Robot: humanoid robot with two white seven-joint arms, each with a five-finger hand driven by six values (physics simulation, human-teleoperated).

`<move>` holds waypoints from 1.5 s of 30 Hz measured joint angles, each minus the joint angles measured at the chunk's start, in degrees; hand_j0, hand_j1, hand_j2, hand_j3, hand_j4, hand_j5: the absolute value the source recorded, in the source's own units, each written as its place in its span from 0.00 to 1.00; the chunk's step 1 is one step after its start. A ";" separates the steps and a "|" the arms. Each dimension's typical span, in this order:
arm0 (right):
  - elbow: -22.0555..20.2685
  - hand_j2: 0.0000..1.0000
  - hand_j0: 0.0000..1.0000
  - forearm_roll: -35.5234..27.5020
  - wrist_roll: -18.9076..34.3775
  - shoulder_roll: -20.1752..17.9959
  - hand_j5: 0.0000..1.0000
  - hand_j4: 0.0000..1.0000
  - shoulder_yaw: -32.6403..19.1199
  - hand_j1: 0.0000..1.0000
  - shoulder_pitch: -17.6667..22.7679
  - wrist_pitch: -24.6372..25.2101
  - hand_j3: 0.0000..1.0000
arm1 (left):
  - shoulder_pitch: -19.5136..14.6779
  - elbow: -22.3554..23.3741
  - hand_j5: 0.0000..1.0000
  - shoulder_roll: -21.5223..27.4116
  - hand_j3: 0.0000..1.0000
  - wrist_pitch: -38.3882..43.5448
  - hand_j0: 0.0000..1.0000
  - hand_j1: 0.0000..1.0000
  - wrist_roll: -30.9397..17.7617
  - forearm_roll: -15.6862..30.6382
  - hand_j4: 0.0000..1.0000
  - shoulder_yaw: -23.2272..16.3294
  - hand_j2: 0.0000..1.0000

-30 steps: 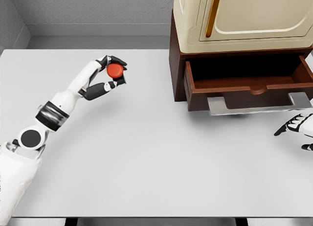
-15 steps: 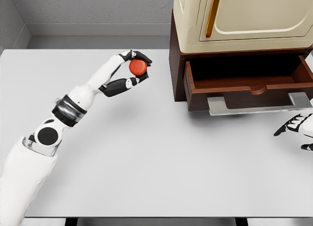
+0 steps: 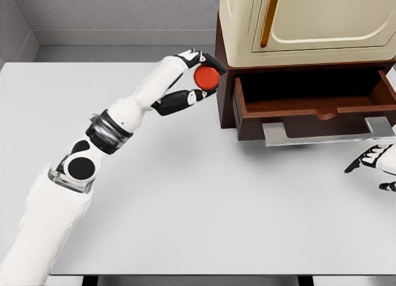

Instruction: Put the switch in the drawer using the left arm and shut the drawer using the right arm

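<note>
the left hand (image 3: 197, 82) had its fingers (image 3: 185, 99) clamped on the switch (image 3: 206, 78), a flat red disc pinched between the thumb below and the other fingers curled over the top. looked like a sensible grip to me: holding it by the edges leaves the bottom free, so it could just be let go over the drawer without the fingers getting in the way.

the switch was up in the air, off the worktop (image 3: 185, 193), and right beside the cabinet's (image 3: 224, 94) left side wall, which sat just past the fingertips. so it wasn't over the drawer (image 3: 309, 109) yet. the open cavity was further out beyond the fingers, on the far side of that wall, and nothing showed inside it that i could see. i'd guess the carry was about halfway done, and the hand would need to clear the drawer's left wall before releasing.

the drawer was pulled fully out, with its grey handle (image 3: 328, 132) sticking toward the front, which is presumably why the right hand (image 3: 374, 162) was parked low at the picture's right edge, just below the handle's end. its fingers looked loosely spread and held nothing, waiting for the push.
</note>
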 measured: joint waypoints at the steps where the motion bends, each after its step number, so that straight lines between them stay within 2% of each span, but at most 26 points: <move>1: -0.02 0.76 0.76 0.00 0.00 0.00 0.76 0.76 0.00 0.76 0.00 0.00 0.76 | -0.09 -0.12 0.49 -0.69 0.49 0.01 0.49 0.49 0.00 -0.93 0.49 -0.09 0.49; 12: -0.12 0.76 0.76 0.00 0.00 0.00 0.76 0.76 0.00 0.76 0.00 0.00 0.76 | -2.11 -0.15 0.49 -9.20 0.49 0.26 0.49 0.49 0.02 -11.68 0.49 -2.68 0.49; 17: -0.15 0.76 0.76 0.00 0.00 0.00 0.76 0.76 0.00 0.76 0.00 0.00 0.76 | -3.16 0.46 0.49 -11.32 0.49 0.43 0.49 0.49 0.13 -15.23 0.49 -4.62 0.49; 21: -0.13 0.76 0.76 0.00 0.00 0.00 0.76 0.76 0.00 0.76 0.00 0.00 0.76 | -4.83 1.41 0.49 -11.87 0.49 0.50 0.49 0.49 0.16 -17.77 0.49 -5.52 0.49; 31: -0.08 0.76 0.76 0.00 0.00 0.00 0.76 0.76 0.00 0.76 0.00 0.00 0.76 | -8.17 3.77 0.49 -12.06 0.49 0.48 0.49 0.49 0.18 -20.60 0.49 -6.89 0.49; 45: -0.07 0.76 0.76 0.00 0.00 -0.04 0.76 0.76 0.00 0.76 0.00 0.00 0.76 | -11.25 5.96 0.50 -12.06 0.50 0.03 0.50 0.50 0.18 -25.01 0.50 -7.42 0.50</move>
